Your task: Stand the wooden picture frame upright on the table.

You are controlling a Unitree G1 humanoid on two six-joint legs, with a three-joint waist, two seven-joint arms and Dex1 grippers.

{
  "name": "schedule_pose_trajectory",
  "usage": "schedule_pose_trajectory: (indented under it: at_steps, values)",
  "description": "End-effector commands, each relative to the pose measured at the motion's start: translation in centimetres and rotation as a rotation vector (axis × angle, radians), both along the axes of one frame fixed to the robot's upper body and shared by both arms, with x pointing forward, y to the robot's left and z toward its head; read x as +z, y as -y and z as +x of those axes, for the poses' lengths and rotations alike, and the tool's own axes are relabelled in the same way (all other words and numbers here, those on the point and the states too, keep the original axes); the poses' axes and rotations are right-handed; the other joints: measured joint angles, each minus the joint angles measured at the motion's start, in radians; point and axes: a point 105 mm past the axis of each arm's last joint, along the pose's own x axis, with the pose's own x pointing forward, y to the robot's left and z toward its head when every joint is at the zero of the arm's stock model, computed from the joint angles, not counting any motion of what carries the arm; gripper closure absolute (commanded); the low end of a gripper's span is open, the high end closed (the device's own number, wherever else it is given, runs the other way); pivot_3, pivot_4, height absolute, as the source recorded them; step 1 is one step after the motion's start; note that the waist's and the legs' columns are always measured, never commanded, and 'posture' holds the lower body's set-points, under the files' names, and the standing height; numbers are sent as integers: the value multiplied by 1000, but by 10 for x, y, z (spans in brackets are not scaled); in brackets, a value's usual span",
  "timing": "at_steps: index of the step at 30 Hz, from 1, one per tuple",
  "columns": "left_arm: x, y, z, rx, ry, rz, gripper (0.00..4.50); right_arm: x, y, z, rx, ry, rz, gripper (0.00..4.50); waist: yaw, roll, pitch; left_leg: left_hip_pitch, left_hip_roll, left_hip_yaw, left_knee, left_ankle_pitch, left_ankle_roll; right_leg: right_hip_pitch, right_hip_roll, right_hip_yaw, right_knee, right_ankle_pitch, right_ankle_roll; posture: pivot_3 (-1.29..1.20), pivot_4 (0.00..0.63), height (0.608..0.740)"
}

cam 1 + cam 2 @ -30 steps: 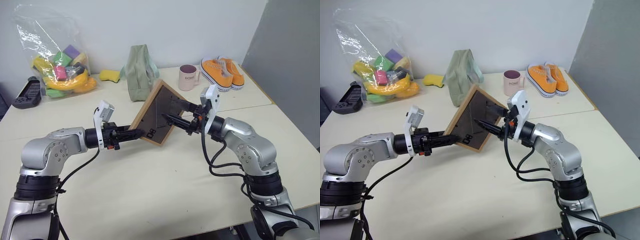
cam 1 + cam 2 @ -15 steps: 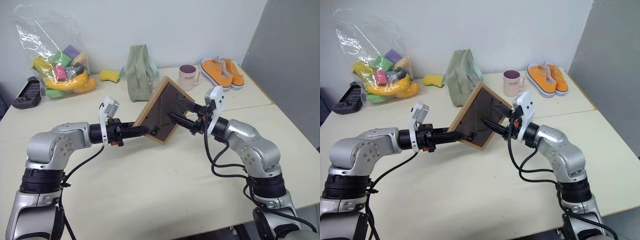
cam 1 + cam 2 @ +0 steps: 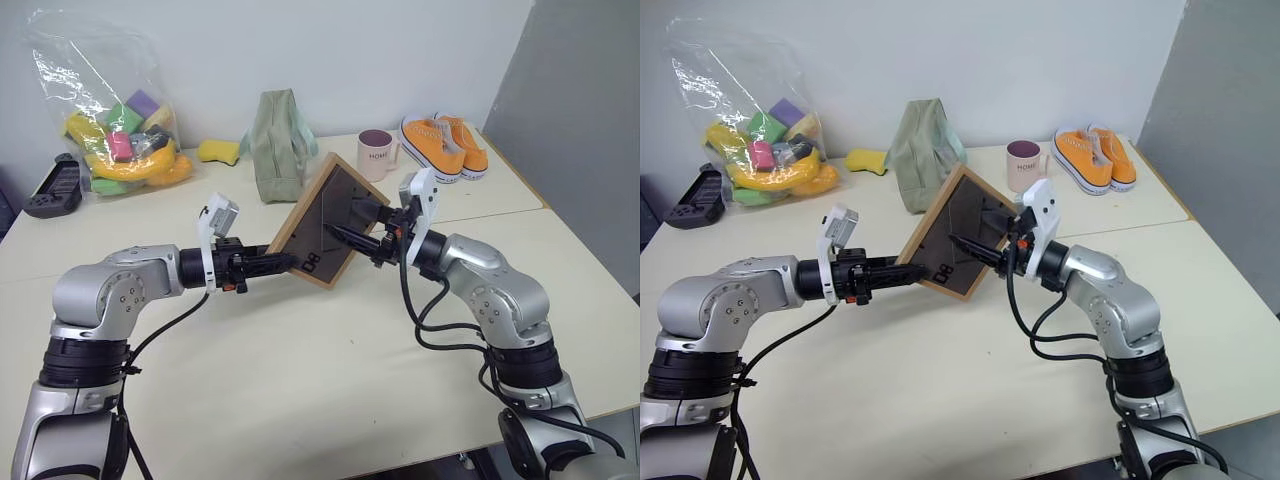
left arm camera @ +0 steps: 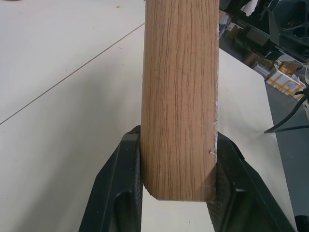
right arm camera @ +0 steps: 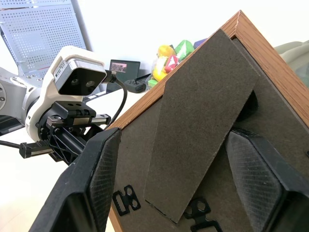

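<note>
The wooden picture frame point(image 3: 322, 220) hangs above the table point(image 3: 300, 380), tilted on one corner like a diamond, with its dark back towards me. My left gripper point(image 3: 285, 262) is shut on its lower left edge; the left wrist view has the wood edge point(image 4: 179, 96) clamped between both fingers point(image 4: 123, 193). My right gripper point(image 3: 340, 232) stands open at the frame's back. In the right wrist view its fingers point(image 5: 104, 169) sit on either side of the partly opened easel stand point(image 5: 203, 121). The picture side is hidden.
Along the far edge of the table lie a clear bag of toys point(image 3: 115, 120), a yellow sponge point(image 3: 218, 150), a green pouch point(image 3: 278, 145), a pink mug point(image 3: 376, 154) and orange shoes point(image 3: 445, 145). A black object point(image 3: 52, 188) sits at the far left.
Almost nothing differs. The left gripper keeps its hold on the frame and the right gripper stays open at the frame's back.
</note>
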Motion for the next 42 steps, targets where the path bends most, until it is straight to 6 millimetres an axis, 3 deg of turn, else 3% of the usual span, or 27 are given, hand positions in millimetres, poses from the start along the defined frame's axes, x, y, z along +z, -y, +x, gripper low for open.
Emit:
schedule_pose_trajectory:
  at_steps: [1, 14, 24, 31, 37, 42]
  values:
    - [15, 4, 4, -20, 73, -15, 3221, 22, -6, -15, 49, 75, 27, 1056, 0, 0, 0, 0, 0, 0, 0, 0, 0, 0, 0, 0, 0, 0, 0, 0, 150, 740]
    - [22, -2, 26, -2, 98, 4, 3221, 16, 11, -24, 7, 49, 0, 1056, 1, 0, 0, 0, 0, 0, 4, 0, 0, 0, 0, 0, 3, 0, 0, 0, 150, 740]
    - [28, 10, 18, -52, 98, -20, 3221, -7, 17, -5, -84, 106, -151, 1056, 1, 0, 0, -1, 0, 0, 8, 0, 0, 0, 1, 0, 4, 0, 0, 0, 150, 740]
    - [29, 14, 0, -69, 43, -67, 3221, -35, 46, 15, -177, 268, -402, 1056, 1, 0, 0, -1, 0, 0, 8, 0, 0, 0, 1, 0, 5, 0, 0, 0, 150, 740]
    - [26, 0, -9, -14, -8, -67, 3221, -52, 80, 6, -203, 409, -539, 1056, 6, -1, 0, -1, 0, 0, 9, 0, 0, 0, 1, 0, 4, 0, 0, 0, 150, 740]
    - [30, -7, -7, 37, -43, -108, 3221, -58, 94, 2, -232, 587, -630, 1056, 5, -1, 0, -1, 0, 1, 9, 0, 0, 0, 1, 0, 5, 0, 0, 0, 150, 740]
